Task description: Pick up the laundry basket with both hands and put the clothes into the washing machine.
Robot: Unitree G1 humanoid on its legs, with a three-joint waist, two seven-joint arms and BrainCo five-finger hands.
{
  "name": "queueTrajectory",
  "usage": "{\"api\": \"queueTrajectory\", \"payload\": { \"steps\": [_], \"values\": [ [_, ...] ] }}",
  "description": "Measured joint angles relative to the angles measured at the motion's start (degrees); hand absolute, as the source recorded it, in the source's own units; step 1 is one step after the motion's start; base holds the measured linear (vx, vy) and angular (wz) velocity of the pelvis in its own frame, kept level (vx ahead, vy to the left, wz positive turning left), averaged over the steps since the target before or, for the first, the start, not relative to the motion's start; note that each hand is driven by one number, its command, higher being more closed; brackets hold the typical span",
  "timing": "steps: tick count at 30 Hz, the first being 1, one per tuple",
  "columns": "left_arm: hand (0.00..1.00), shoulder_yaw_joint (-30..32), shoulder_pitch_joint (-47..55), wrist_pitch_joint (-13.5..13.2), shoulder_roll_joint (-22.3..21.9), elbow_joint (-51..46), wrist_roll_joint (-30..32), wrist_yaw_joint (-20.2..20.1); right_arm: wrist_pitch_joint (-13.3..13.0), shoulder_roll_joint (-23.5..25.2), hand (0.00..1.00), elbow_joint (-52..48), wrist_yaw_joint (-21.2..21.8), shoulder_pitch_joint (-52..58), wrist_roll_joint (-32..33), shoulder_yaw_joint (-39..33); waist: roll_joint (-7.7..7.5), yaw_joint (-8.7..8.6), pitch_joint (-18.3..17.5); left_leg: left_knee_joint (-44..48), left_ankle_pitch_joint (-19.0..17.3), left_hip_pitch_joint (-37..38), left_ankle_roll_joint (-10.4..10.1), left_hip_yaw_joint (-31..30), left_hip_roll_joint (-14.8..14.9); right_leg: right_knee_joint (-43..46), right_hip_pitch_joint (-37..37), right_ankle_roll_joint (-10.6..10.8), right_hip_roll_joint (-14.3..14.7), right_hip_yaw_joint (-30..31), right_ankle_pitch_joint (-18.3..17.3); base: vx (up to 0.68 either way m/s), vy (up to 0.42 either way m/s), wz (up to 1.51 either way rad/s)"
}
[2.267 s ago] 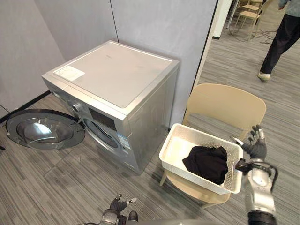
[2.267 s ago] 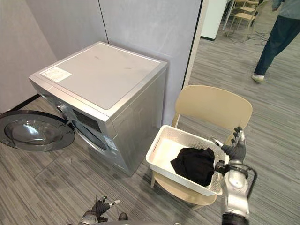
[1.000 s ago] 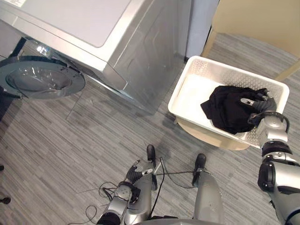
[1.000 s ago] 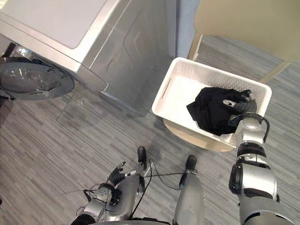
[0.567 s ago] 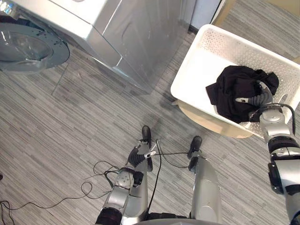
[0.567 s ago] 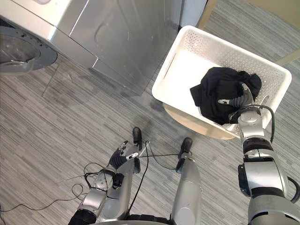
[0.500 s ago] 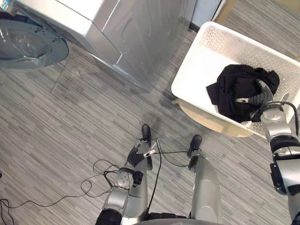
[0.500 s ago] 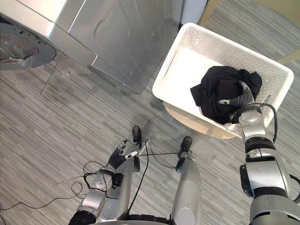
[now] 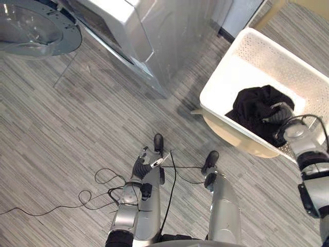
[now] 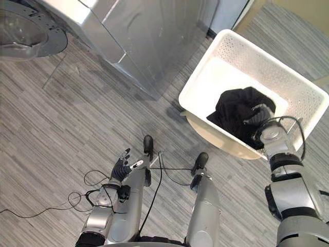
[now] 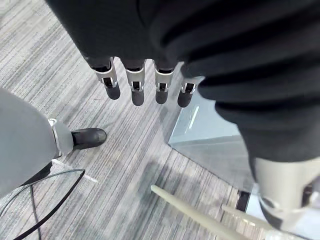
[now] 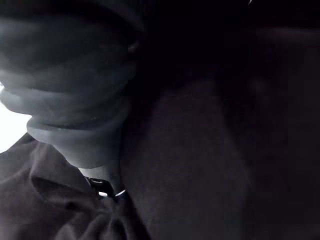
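Right eye view: right hand [image 10: 259, 116] buried in clothes [image 10: 232, 109], inside basket [image 10: 291, 78].

Silver-grey arms [image 10: 294, 199], dark ribbed covers [image 11: 225, 60], dark-tipped fingers [image 11: 136, 86]

Bright, even room light; right wrist view dark.

Floor [image 9: 77, 128]: we see grey wood-grain planks across both eye views.
Standing on the floor, upper left: we find the silver washing machine [image 9: 154, 31], its round door [image 9: 36, 23] swung wide open over the planks.
Standing on the floor, right: a beige chair [image 9: 234, 141], near the machine's side but apart from it.
On the chair seat: we see the white laundry basket [image 9: 239, 77] resting squarely; the seat's curved edge shows just past the basket's near wall.
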Motion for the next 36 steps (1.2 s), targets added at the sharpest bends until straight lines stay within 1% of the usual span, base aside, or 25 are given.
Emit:
{"api": "queueTrajectory", "payload": {
  "steps": [3, 4, 5, 7, 8, 10, 11, 12, 13, 14, 15, 17, 18, 19, 20, 21, 23, 25, 27, 29, 31, 32, 33, 34, 36],
  "values": [
    [0.0, 1.1, -0.1, 0.1, 0.2, 0.1, -0.1, 1.1, -0.4, 5.8, 1.0, -4.6, 0.0, 5.7, 7.8, -7.9, -0.18, 0.02, -0.1, 0.1, 0.0, 1.9, 0.0, 0.0, 0.0, 0.0, 2.5, -0.3, -0.2, -0.8, -0.4, 0.04, -0.054, 0.15],
    [0.0, 1.9, -0.3, 0.0, 0.2, 0.5, -1.0, 1.6, -0.2, 7.6, 1.0, -7.4, 0.1, 7.9, 9.9, -10.7, -0.22, -0.01, -0.1, 0.1, 0.0, 2.8, 0.0, 0.1, 0.0, -0.1, 3.6, -0.2, -0.3, -1.0, -0.5, 0.02, -0.05, 0.14],
    [0.0, 2.6, -0.8, -0.1, 0.3, 2.2, -3.4, 2.3, 0.1, 9.0, 1.0, -11.7, 0.1, 11.3, 10.5, -14.6, -0.23, -0.02, -0.1, 0.0, -0.1, 4.2, 0.0, 0.0, -0.1, -0.2, 5.2, -0.2, -0.4, -1.4, -0.6, 0.01, -0.045, 0.14],
    [0.0, 2.9, -1.2, -0.1, 0.4, 4.1, -5.1, 2.3, 1.0, 9.2, 1.0, -16.8, 0.1, 14.1, 10.5, -18.3, -0.28, -0.01, -0.1, 0.0, -0.2, 5.7, 0.2, 0.1, -0.1, -0.3, 6.8, -0.1, -0.4, -1.6, -0.7, -0.01, -0.032, 0.1],
    [0.0, 3.2, -1.8, -0.1, 0.6, 7.5, -8.4, 2.4, 1.0, 9.3, 1.0, -26.7, -1.3, 18.5, 11.5, -25.3, -0.62, -0.14, -0.2, 0.0, -0.8, 8.3, 0.3, 0.6, -0.1, -0.7, 9.7, 0.1, -0.5, -1.7, -0.8, -0.04, -0.023, 0.06],
    [0.0, 3.3, -1.8, -0.3, 0.8, 9.7, -10.9, 2.3, 0.8, 9.7, 1.0, -33.7, -2.8, 21.0, 13.0, -30.4, -1.11, -0.27, -0.5, 0.0, -1.3, 10.3, 0.5, 1.1, 0.0, -1.0, 11.7, 0.3, -0.6, -1.7, -0.9, -0.02, -0.012, 0.02],
    [0.0, 3.8, -1.7, -0.5, 1.1, 12.4, -13.5, 2.3, 0.2, 9.7, 1.0, -39.2, -4.6, 22.9, 14.7, -34.6, -2.1, -0.4, -1.3, 0.0, -1.9, 12.2, 0.7, 1.8, -0.1, -1.2, 13.5, 1.0, -0.9, -1.7, -1.5, 0.0, -0.035, 0.01],
    [0.0, 4.4, -1.5, -0.5, 1.9, 15.6, -16.5, 2.3, -1.0, 10.0, 1.0, -42.7, -6.3, 24.3, 16.4, -37.8, -3.49, -0.41, -3.1, -0.3, -2.1, 13.7, 0.8, 2.4, -0.1, -1.5, 14.9, 1.1, -1.1, -2.0, -2.2, 0.0, -0.041, -0.02],
    [0.0, 4.7, -1.2, -0.5, 2.4, 17.2, -18.0, 2.3, -1.5, 10.2, 1.0, -44.1, -6.9, 24.8, 16.9, -39.2, -4.3, -0.41, -4.2, -0.7, -2.1, 14.5, 0.7, 2.6, -0.1, -2.1, 15.7, 1.1, -1.2, -2.5, -2.3, 0.05, -0.053, -0.12],
    [0.0, 5.1, -0.6, -0.5, 3.1, 18.9, -19.4, 2.2, -2.0, 10.7, 1.0, -45.7, -7.7, 25.2, 17.3, -40.7, -5.63, -0.39, -5.7, -1.5, -2.2, 15.8, 0.7, 3.2, -0.1, -2.7, 16.9, 1.1, -1.3, -4.0, -2.2, 0.08, -0.036, -0.25],
    [0.0, 6.3, 0.3, -0.5, 4.1, 21.6, -21.5, 1.9, -3.1, 11.2, 1.0, -47.4, -9.0, 25.5, 17.4, -42.3, -7.37, -0.38, -8.2, -3.0, -2.2, 18.2, 0.7, 4.0, -0.2, -4.3, 19.1, 1.4, -1.8, -5.9, -1.8, 0.09, -0.03, -0.21],
    [0.0, 7.7, 0.6, -0.5, 4.7, 23.7, -23.0, 2.0, -3.8, 11.2, 1.0, -49.0, -10.2, 26.5, 18.7, -43.5, -8.19, -0.58, -10.8, -4.6, -2.1, 20.3, 0.7, 4.0, -0.4, -6.0, 21.3, 2.0, -1.7, -6.6, -0.8, 0.13, -0.035, -0.02],
    [0.0, 9.2, 1.2, -0.4, 4.6, 25.2, -24.3, 2.0, -4.2, 11.2, 1.0, -49.4, -10.5, 26.7, 18.9, -44.2, -8.36, -1.17, -12.8, -6.1, -2.1, 22.1, 0.7, 4.0, -0.9, -7.4, 23.1, 2.4, -1.7, -6.9, -0.4, 0.18, -0.049, 0.11],
    [0.0, 10.1, 2.4, -0.4, 4.5, 25.7, -25.5, 2.1, -4.4, 11.2, 1.0, -49.4, -11.1, 26.7, 19.4, -44.4, -8.13, -1.74, -15.1, -7.4, -2.0, 23.5, 0.7, 3.9, -1.1, -9.1, 24.8, 2.8, -1.7, -7.2, 0.1, 0.16, -0.039, 0.1],
    [0.0, 10.8, 3.1, -0.4, 4.4, 25.7, -26.1, 2.0, -4.5, 11.2, 1.0, -49.3, -11.4, 26.7, 19.5, -44.5, -7.99, -1.91, -16.3, -8.0, -2.0, 24.1, 0.8, 3.9, -1.2, -10.1, 25.6, 2.5, -1.6, -7.3, 0.8, 0.18, -0.031, 0.03],
    [0.0, 12.3, 4.3, -0.4, 4.3, 25.7, -26.7, 2.3, -4.7, 11.1, 1.0, -49.1, -11.6, 26.7, 20.2, -44.5, -7.6, -1.92, -18.6, -9.1, -1.8, 25.1, 0.8, 4.0, -1.4, -12.3, 27.0, 2.9, -1.1, -7.3, 1.7, 0.19, -0.021, -0.02],
    [0.0, 15.5, 5.3, -0.4, 4.0, 23.9, -28.9, 2.7, -4.8, 11.1, 1.0, -49.0, -11.7, 26.5, 21.3, -44.5, -7.01, -1.86, -20.7, -10.0, -1.7, 26.5, 0.8, 3.6, -1.6, -15.7, 29.3, 3.0, -0.5, -7.4, 3.1, 0.18, -0.007, 0.0],
    [0.0, 20.9, 7.4, -0.6, 2.9, 16.0, -32.8, 4.5, -4.9, 11.0, 1.0, -49.0, -11.7, 25.6, 21.9, -44.5, -6.71, -1.91, -22.0, -10.5, -1.6, 28.4, 0.8, 2.9, -2.1, -18.7, 32.6, 3.4, 0.0, -7.9, 4.0, 0.17, -0.007, 0.06],
    [0.0, 24.6, 7.9, -1.0, 1.8, 8.9, -34.6, 6.0, -5.2, 11.0, 1.0, -49.0, -11.8, 24.7, 21.9, -44.5, -6.59, -1.9, -22.8, -10.9, -1.6, 29.2, 0.8, 2.7, -2.5, -19.4, 33.6, 3.4, 0.1, -8.3, 4.0, 0.09, 0.001, 0.07],
    [0.0, 26.8, 8.0, -3.1, 0.6, -2.2, -36.4, 9.0, -5.7, 11.1, 1.0, -49.0, -11.8, 22.3, 21.8, -44.2, -6.34, -1.95, -23.4, -10.9, -1.6, 30.3, 0.8, 2.4, -2.7, -20.1, 35.1, 3.4, 0.2, -8.6, 4.0, 0.07, 0.001, 0.06],
    [0.0, 26.7, 7.8, -4.5, 0.7, -10.3, -35.5, 11.2, -6.1, 11.1, 1.0, -49.3, -11.7, 20.3, 21.9, -42.2, -5.88, -2.21, -24.0, -11.1, -1.6, 31.6, 0.8, 2.5, -2.8, -20.4, 36.3, 3.4, 0.2, -8.5, 4.0, 0.04, 0.0, -0.02],
    [0.0, 26.3, 6.7, -5.6, 0.9, -14.9, -33.9, 12.5, -6.8, 11.1, 1.0, -49.6, -11.6, 18.9, 21.9, -40.1, -5.41, -2.36, -24.4, -11.4, -1.6, 32.7, 0.8, 2.7, -2.8, -20.8, 36.9, 3.4, 0.2, -8.2, 4.0, 0.01, 0.007, -0.11],
    [0.0, 24.7, 5.5, -6.7, 1.8, -18.0, -30.7, 13.7, -7.3, 11.2, 1.0, -50.5, -11.2, 17.7, 23.1, -37.9, -4.72, -2.46, -24.8, -11.9, -1.6, 33.6, 0.8, 3.1, -2.7, -20.8, 37.5, 3.4, 0.3, -7.7, 4.0, 0.0, 0.007, -0.12],
    [0.0, 23.6, 4.7, -7.2, 2.5, -19.0, -29.6, 14.0, -7.6, 11.2, 1.0, -51.2, -11.2, 17.3, 23.5, -36.8, -4.37, -2.58, -25.0, -12.1, -1.6, 33.9, 0.8, 3.2, -2.7, -20.8, 37.5, 3.4, 0.3, -7.6, 4.0, -0.02, 0.01, -0.13],
    [0.0, 18.0, 0.7, -8.0, 6.5, -22.6, -27.4, 14.4, -8.3, 11.3, 1.0, -52.3, -10.9, 14.1, 25.0, -31.6, -3.31, -3.04, -25.7, -12.9, -1.6, 35.3, 0.8, 4.3, -2.4, -20.8, 37.6, 3.2, 0.6, -6.3, 4.2, -0.04, 0.017, -0.25]
  ]
}}
